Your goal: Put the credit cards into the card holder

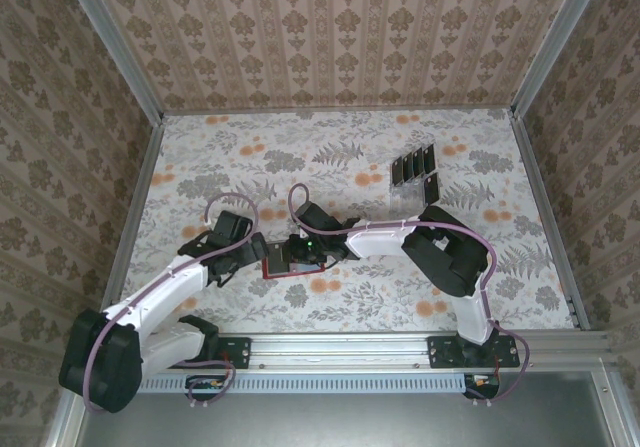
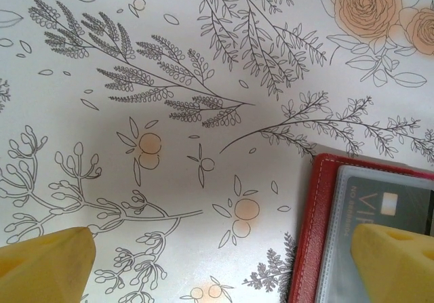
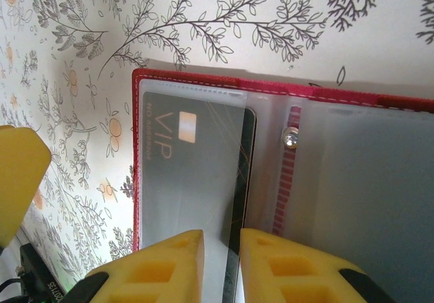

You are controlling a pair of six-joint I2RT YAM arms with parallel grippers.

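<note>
We find the card holder (image 3: 366,181) lying open and flat on the tabletop (image 1: 250,167), close to the middle of its near edge. Its long axis runs left to right, and its fold, with the snap stud (image 3: 291,137), points away from the arms. One credit card (image 3: 196,160) sits in the clear sleeve (image 3: 193,89) on one side of the fold, its long axis parallel to the fold.

The right gripper (image 3: 222,238) hangs directly over that card's inner edge with its fingers a narrow slit apart. They do not pinch the card.

The left gripper (image 2: 220,249) stands spread wide at the holder's left end, one finger above the red corner, holding nothing.

The remaining credit cards (image 1: 414,165) stand in a row toward the far right corner, well apart from the holder. We judge the right arm the nearer one to fetch them, reaching away and rightward.
</note>
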